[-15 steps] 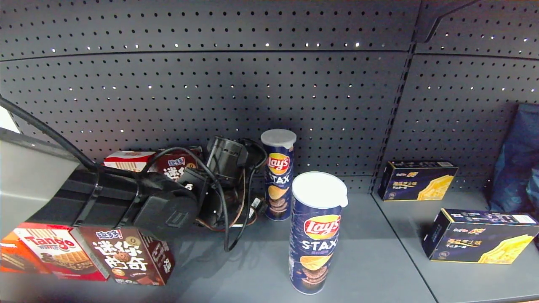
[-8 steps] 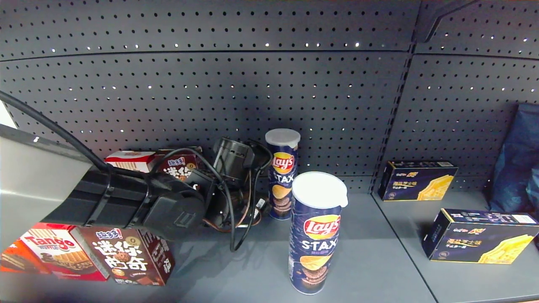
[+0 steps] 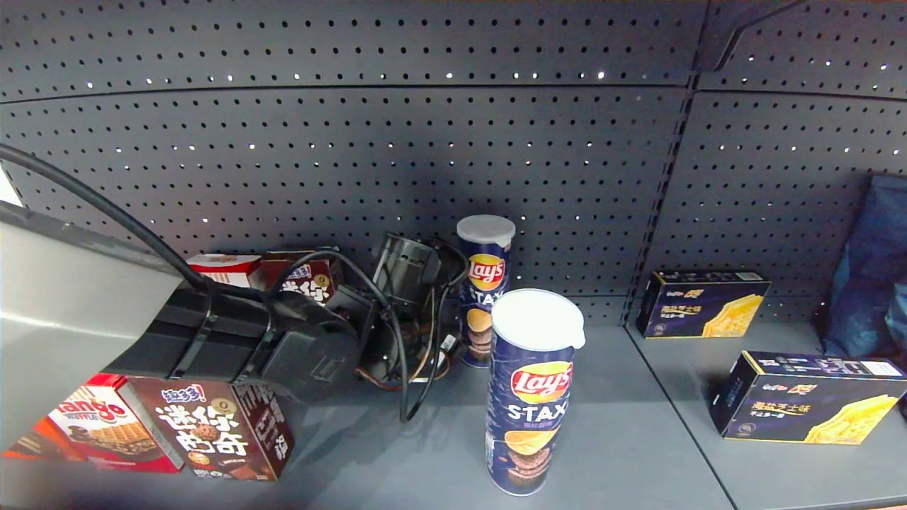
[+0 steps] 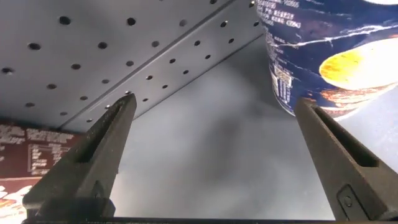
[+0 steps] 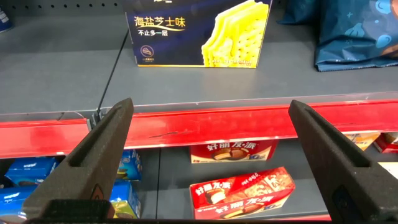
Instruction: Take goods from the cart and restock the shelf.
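Since the shelf (image 3: 638, 439) is already stocked along its length, the placing step is judged to be in hand, not the fetch. The perforated back panel (image 3: 354, 142) is seen behind all the goods.

The left arm (image 3: 234, 340) is laid across the shelf's left half, with its wrist pointed at the rear chip can (image 3: 485, 283). That can is stood upright near the back panel. The front chip can (image 3: 533, 397) is stood upright nearer the shelf edge, slightly to the right, apart from the arm.

Two dark blue boxes (image 3: 808, 397) are laid in the right bay. A brown cookie box (image 3: 212, 432) and a wafer box (image 3: 106, 435) are parked at front left, partly under the arm.

Left end effector (image 4: 216, 102): fingers spread wide, nothing gripped. The rear chip can is seen just past one fingertip, and contact cannot be confirmed. Right end effector (image 5: 209, 104): also spread wide and empty, held out in front of the red price rail (image 5: 249, 121).

Judgement: the rear chip can appears set down, or close to it. A straight pull-back of the left arm is called for next, with clearance kept from both cans, which look easily tipped. The next item can then be fetched.
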